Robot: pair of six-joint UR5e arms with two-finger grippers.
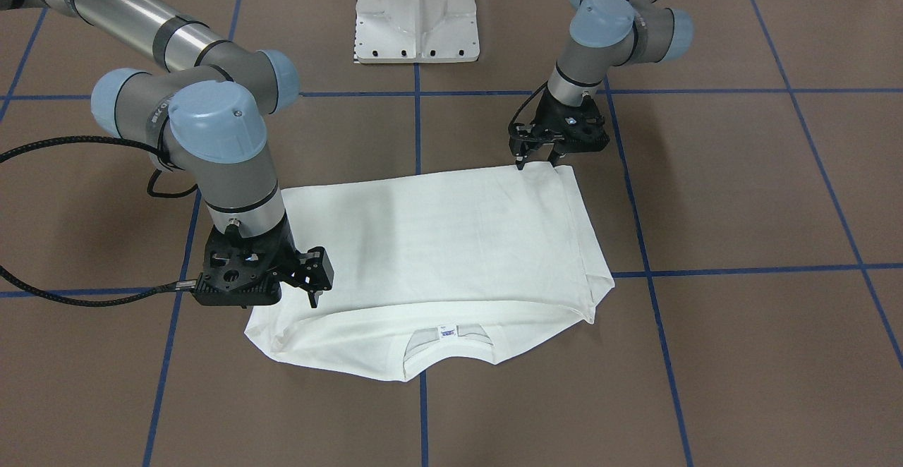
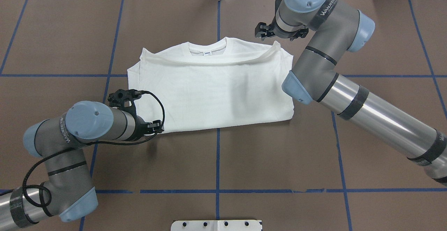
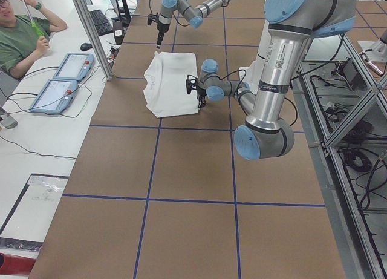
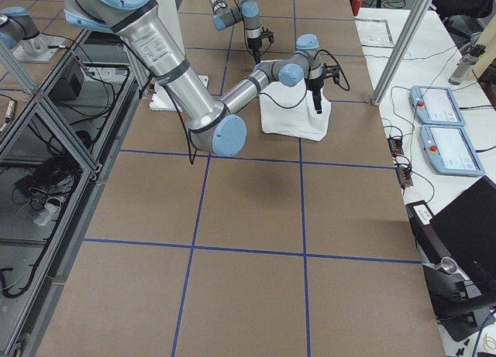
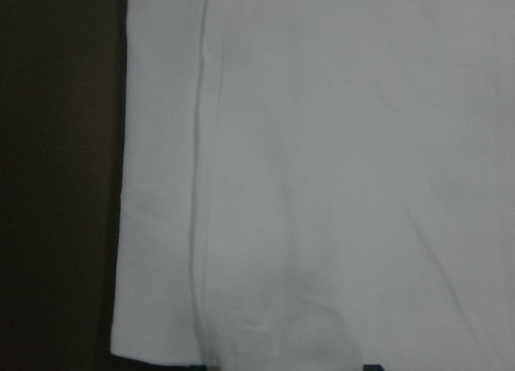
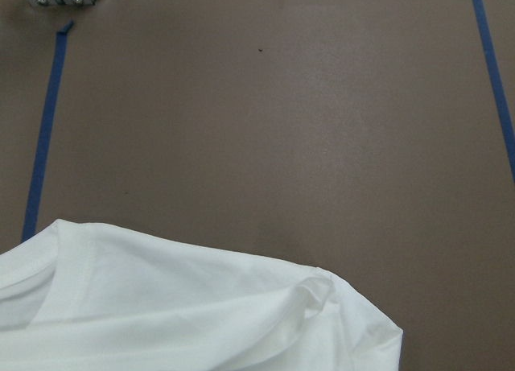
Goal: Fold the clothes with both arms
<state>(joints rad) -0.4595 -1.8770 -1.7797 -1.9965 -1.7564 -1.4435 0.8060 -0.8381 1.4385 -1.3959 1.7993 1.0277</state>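
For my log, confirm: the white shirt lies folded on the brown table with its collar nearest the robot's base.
Wrong: the shirt lies folded on the brown table with its collar farthest from the robot's base; the front-facing view shows it.

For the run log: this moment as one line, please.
T-shirt: flat, sleeves tucked, collar away from robot | left tool: open, at near hem corner | right tool: at far shoulder corner, state unclear

left tool (image 1: 540, 160) low, jaws apart | right tool (image 1: 314, 298) pointing down
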